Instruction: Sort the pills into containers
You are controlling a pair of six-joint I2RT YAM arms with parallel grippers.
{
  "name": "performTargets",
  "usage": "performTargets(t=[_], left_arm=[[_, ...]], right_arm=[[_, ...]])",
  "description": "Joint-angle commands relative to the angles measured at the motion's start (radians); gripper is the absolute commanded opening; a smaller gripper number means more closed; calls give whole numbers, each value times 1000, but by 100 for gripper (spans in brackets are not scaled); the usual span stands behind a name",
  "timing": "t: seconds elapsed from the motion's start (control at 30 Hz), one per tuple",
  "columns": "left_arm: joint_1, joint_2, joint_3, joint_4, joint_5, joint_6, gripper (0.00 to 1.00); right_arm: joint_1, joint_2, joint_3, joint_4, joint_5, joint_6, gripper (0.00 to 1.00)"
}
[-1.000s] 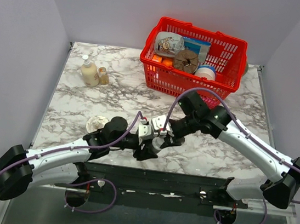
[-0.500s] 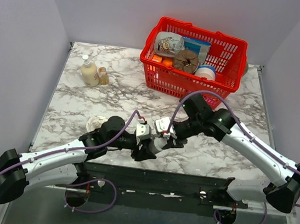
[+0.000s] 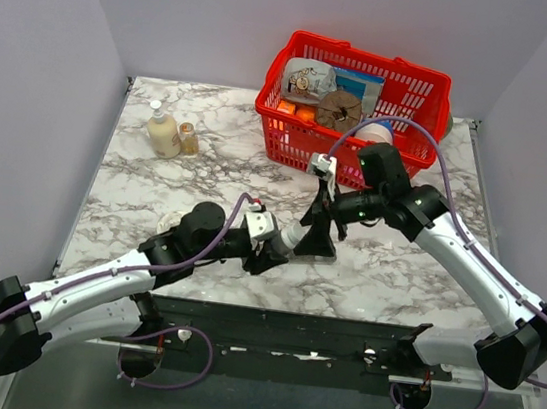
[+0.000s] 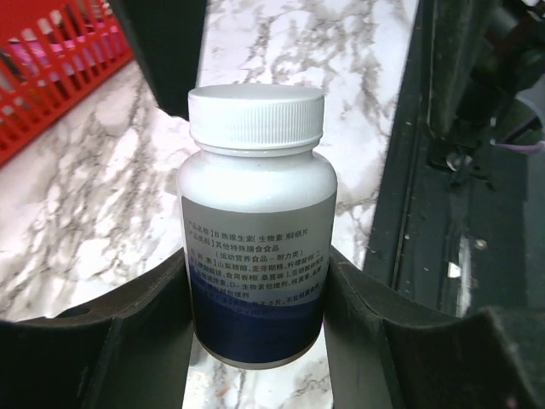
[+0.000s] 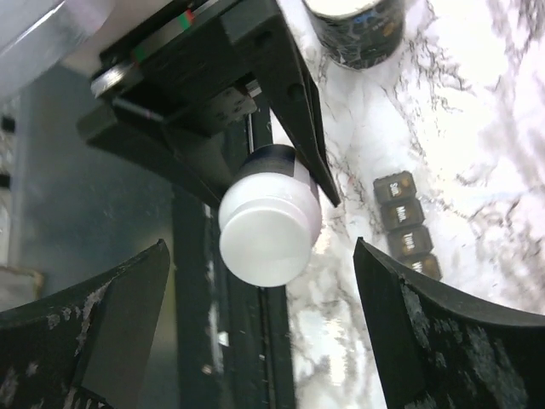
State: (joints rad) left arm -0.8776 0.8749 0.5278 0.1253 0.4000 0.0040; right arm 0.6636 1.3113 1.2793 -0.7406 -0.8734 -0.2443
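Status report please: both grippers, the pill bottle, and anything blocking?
Left gripper shut on bottle, cap on. Right gripper open, facing cap, not touching. Containers on table, lids shut. Nothing between it and cap.

You will find both arms built alike: the left arm (image 3: 91, 286) and the right arm (image 3: 468, 260) carry white link shells between black joint housings, each trailed by a looping purple cable (image 3: 405, 121). On the right gripper (image 3: 318, 236), the matte black fingers (image 5: 94, 332) show whitish scuffing
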Motion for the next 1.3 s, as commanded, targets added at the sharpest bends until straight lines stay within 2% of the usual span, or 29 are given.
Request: performTargets(t=[0.0, 0.3, 0.43, 0.47, 0.53, 0.57, 0.63, 0.67, 0.73, 0.77, 0.87, 0.9, 0.97, 1.0, 1.03, 1.1, 1.27], left_arm=[[-6, 29, 64, -26, -108, 44, 0], [-12, 73, 95, -33, -127, 48, 0], [-12, 81, 95, -44, -124, 50, 0], [-12, 81, 95, -46, -124, 51, 0], [-12, 78, 95, -52, -125, 51, 0], [-12, 75, 94, -53, -125, 51, 0], [-12, 70, 90, -56, -127, 53, 0], [-12, 68, 89, -56, -125, 54, 0], [-12, 64, 89, -59, -115, 56, 0], [-12, 62, 86, -61, -95, 56, 0], [-9, 61, 83, -59, 6, 71, 0], [-9, 62, 86, -62, 34, 80, 0], [-4, 68, 90, -75, 89, 91, 0], [-4, 72, 96, -81, 121, 105, 0], [-3, 73, 100, -99, 134, 112, 0], [-1, 70, 103, -111, 155, 122, 0], [6, 32, 86, -112, 145, 116, 0]], right_arm=[[4, -14, -31, 116, 117, 342, 95], [2, 6, -48, 150, 169, 361, 79], [2, 8, -41, 153, 178, 353, 74], [2, 9, -40, 153, 178, 350, 67], [2, 11, -32, 146, 174, 339, 59], [2, 12, -32, 142, 172, 333, 51], [2, 13, -32, 133, 162, 316, 42], [2, 13, -29, 130, 154, 307, 31], [4, 19, -23, 106, 101, 257, 22], [8, 25, -6, 90, 74, 219, 14], [83, 49, 46, -57, 44, -49, 9], [112, 54, 81, -103, 47, -240, 8], [193, 71, 109, -252, 54, -457, 6], [212, 77, 130, -300, 53, -659, 6], [226, 86, 140, -336, 53, -735, 6], [238, 88, 146, -381, 66, -879, 6], [243, 75, 130, -347, 194, -931, 7]])
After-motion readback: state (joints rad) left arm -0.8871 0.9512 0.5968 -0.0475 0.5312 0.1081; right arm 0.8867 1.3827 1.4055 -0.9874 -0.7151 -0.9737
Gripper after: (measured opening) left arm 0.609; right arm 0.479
